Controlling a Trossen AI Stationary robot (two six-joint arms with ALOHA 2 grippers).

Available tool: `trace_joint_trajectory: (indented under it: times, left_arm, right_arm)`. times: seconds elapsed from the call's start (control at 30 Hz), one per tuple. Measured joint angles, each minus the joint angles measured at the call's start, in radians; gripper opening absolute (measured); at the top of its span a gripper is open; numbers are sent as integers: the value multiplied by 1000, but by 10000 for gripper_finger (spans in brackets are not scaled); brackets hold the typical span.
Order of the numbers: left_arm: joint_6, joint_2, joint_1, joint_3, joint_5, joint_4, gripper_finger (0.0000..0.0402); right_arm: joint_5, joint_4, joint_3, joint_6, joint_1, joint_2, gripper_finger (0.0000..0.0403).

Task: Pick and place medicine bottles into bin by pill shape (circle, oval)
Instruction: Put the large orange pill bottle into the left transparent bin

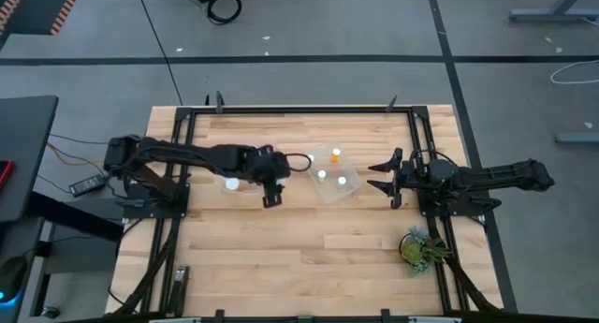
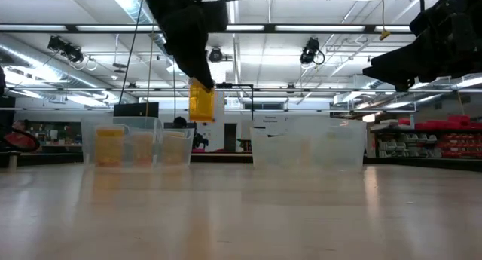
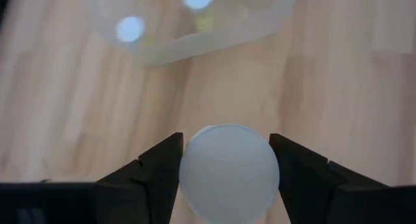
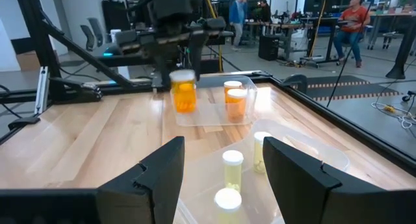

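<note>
The left gripper (image 1: 272, 194) hangs above the wooden surface (image 1: 299, 257), just to one side of the clear bin (image 1: 333, 173) that sits near the middle. Its fingers (image 3: 159, 169) are clamped on either side of one medicine bottle (image 4: 184, 91), whose white cap fills the space between them in the left wrist view. From table height the bottle (image 2: 201, 100) is clearly off the surface, orange-bodied and held upright in the air.

In that clear bin I count three bottles from above: two showing white caps and one showing orange. The right wrist view agrees, with three pale bottles (image 4: 232, 167) standing in the bin nearest that camera.

A second clear bin (image 4: 214, 110) lies on the far side of the held bottle from the middle bin, under the left arm. From the right wrist view two orange bottles (image 4: 236, 102) stand in it side by side. From above only one white cap (image 1: 231, 183) shows there, the rest being hidden by the arm, so I cannot give a full count for that bin.

The right gripper (image 1: 386, 176) waits on the other side of the middle bin, near it but not touching, with its fingers (image 4: 156, 172) partly open and nothing between them.

A small green plant (image 1: 419, 247) stands near the right arm's base, well apart from the middle bin. Three people show in the room beyond.
</note>
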Motion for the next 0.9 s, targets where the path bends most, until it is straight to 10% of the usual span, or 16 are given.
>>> trace_joint_trajectory:
  times: [0.47, 0.9]
  left_arm:
    - [-50, -88, 79, -5, -146, -246, 226]
    - [-124, -87, 126, -202, -109, -135, 225]
  right_arm:
    - [0, -8, 0, 0, 0, 0, 216]
    - [0, -14, 0, 0, 0, 0, 216]
